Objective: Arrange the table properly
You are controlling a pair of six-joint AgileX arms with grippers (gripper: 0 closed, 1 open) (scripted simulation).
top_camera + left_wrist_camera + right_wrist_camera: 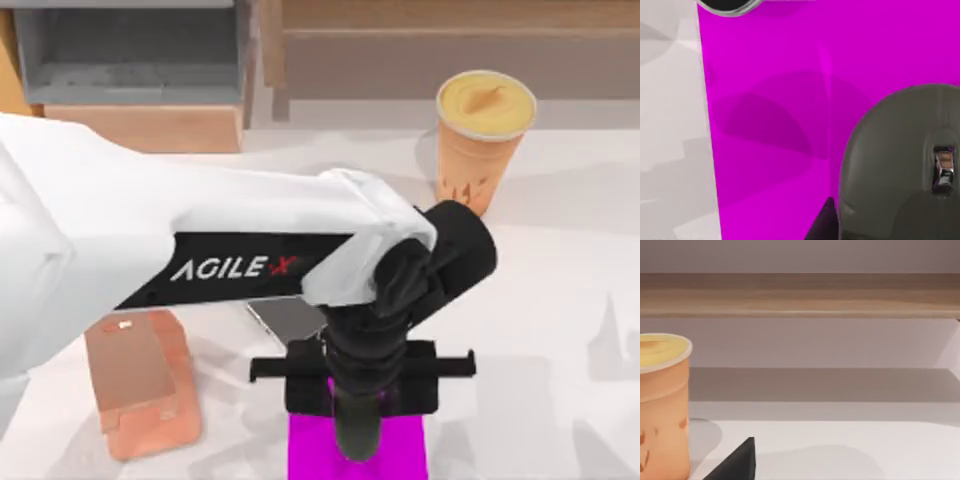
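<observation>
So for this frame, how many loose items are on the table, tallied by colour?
Orange: 2, the cup and the carton
Magenta: 1, the pad
Dark grey: 1, the mouse on the pad
Silver-grey: 1, the flat slab under the left arm
Total: 5

The left arm (150,250) is a smooth white shell with a black panel lettered AGILEX in white with a red X, ending in a black wrist and a black crossbarred gripper (357,440).
</observation>
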